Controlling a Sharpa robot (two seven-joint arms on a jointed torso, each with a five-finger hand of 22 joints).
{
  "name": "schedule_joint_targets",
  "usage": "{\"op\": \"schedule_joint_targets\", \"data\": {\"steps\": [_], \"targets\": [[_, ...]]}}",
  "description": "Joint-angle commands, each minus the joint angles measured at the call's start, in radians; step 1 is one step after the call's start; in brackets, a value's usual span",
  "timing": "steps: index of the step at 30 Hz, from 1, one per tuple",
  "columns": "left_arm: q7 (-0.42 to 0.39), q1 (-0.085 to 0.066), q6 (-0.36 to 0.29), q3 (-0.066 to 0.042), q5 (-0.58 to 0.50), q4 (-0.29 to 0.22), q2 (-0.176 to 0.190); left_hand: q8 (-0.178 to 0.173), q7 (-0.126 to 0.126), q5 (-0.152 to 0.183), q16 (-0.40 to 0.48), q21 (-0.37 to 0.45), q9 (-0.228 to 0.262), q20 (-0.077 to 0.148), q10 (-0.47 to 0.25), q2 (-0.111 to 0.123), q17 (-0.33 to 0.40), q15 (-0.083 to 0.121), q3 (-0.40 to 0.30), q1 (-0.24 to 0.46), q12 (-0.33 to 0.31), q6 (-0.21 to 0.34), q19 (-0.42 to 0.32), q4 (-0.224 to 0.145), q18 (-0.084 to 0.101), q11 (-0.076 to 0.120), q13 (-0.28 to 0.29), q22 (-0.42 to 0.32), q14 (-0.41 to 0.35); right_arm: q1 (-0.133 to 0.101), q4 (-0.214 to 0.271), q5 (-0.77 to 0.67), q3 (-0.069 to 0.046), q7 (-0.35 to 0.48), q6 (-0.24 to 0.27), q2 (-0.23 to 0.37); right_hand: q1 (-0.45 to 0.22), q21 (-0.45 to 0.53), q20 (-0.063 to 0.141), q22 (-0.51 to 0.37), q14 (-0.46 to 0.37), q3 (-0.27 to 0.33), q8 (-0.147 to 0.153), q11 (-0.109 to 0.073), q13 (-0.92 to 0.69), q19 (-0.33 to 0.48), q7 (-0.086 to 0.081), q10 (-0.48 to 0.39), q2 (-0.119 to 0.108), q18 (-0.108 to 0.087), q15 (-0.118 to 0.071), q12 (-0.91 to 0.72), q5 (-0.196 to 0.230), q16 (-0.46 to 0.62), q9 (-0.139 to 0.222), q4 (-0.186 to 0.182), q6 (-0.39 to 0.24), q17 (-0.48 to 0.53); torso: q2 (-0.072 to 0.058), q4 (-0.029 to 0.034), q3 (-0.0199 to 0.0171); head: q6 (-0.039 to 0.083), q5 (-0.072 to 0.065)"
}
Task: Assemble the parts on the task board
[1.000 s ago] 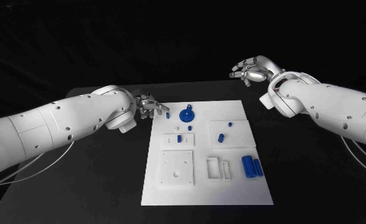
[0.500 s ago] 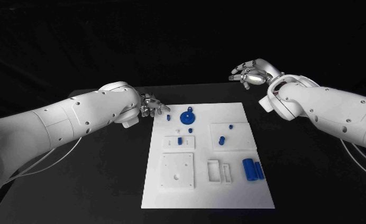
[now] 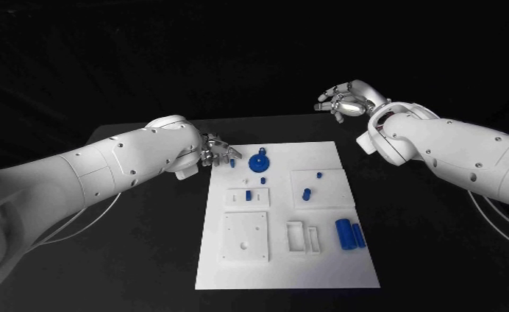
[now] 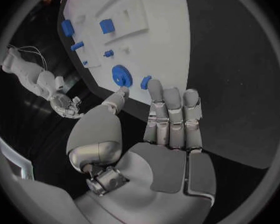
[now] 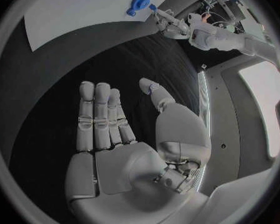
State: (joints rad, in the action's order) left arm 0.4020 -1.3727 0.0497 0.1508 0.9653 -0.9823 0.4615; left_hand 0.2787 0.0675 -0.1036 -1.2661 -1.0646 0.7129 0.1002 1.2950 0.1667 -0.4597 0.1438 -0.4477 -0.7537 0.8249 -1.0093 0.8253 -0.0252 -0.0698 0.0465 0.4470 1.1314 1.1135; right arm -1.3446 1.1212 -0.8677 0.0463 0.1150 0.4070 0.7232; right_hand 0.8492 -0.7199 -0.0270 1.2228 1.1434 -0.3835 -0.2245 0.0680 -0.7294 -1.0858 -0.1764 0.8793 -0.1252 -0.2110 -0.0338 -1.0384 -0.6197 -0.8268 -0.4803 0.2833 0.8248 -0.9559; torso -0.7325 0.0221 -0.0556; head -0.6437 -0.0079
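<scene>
So, I had the left hand [image 3: 216, 152] at the far left corner of the flat white rectangular task board [image 3: 329, 268], fingers spread and holding nothing. In its wrist view the fingertips [image 4: 155, 87] sat just beside a small blue plastic peg [image 4: 145, 81] at the board's edge; contact I couldn't confirm. A round blue plastic wheel [image 3: 259, 162] lay just past that peg, away from the hand.

Right hand [image 3: 345, 102] hung well beyond the board's far right corner, fingers apart, nothing in it.

My read: the step was picking that peg. Best done by pinching it from the sides, low, without nudging the wheel, then lifting straight.

Recesses: the raised white square plate [image 3: 249, 196] nearer the robot than the left hand carried two short blue studs [image 3: 248, 194]. The white open frame [image 3: 302, 236] nearer still looked vacant. Two blue plastic cylinders [image 3: 350, 232] lay loose beside it.
</scene>
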Motion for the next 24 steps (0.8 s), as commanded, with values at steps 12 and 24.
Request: {"op": "schedule_joint_targets", "data": {"steps": [12, 24], "targets": [[-0.003, 0.002, 0.049, 0.0, -0.002, 0.008, -0.002, -0.004, 0.003, 0.001, 0.008, 0.012, -0.001, 0.124, -0.019, -0.047, -0.002, -0.008, 0.017, -0.011, -0.009, 0.012, -0.021, -0.001, 0.019, -0.005, -0.002, 0.004, -0.021, 0.002, 0.009, -0.001, -0.001, 0.015, -0.002, -0.003, 0.001, 0.007, -0.007, 0.002, -0.009, -0.004, -0.005, 0.003, 0.003, 0.004, -0.005, -0.009, 0.004, -0.051, -0.001, -0.006, 0.007, 0.004, 0.002, 0.001, 0.0, 0.002, 0.002, 0.0012, -0.0012, -0.002, 0.0], [-0.014, 0.008, 0.049, 0.0, -0.008, 0.036, -0.009, -0.003, 0.003, -0.008, 0.008, 0.013, 0.0, 0.124, -0.02, -0.062, -0.004, -0.008, 0.031, -0.023, -0.009, 0.012, -0.022, -0.012, 0.02, -0.005, 0.0, 0.007, -0.022, 0.002, 0.011, -0.001, -0.001, 0.015, -0.003, -0.004, 0.001, 0.007, -0.007, 0.003, -0.009, -0.004, -0.005, 0.003, 0.004, 0.004, -0.005, -0.009, 0.004, -0.051, 0.0, -0.007, 0.007, 0.004, 0.002, 0.001, 0.0, 0.002, 0.001, 0.0009, -0.0013, -0.007, 0.001]]}}
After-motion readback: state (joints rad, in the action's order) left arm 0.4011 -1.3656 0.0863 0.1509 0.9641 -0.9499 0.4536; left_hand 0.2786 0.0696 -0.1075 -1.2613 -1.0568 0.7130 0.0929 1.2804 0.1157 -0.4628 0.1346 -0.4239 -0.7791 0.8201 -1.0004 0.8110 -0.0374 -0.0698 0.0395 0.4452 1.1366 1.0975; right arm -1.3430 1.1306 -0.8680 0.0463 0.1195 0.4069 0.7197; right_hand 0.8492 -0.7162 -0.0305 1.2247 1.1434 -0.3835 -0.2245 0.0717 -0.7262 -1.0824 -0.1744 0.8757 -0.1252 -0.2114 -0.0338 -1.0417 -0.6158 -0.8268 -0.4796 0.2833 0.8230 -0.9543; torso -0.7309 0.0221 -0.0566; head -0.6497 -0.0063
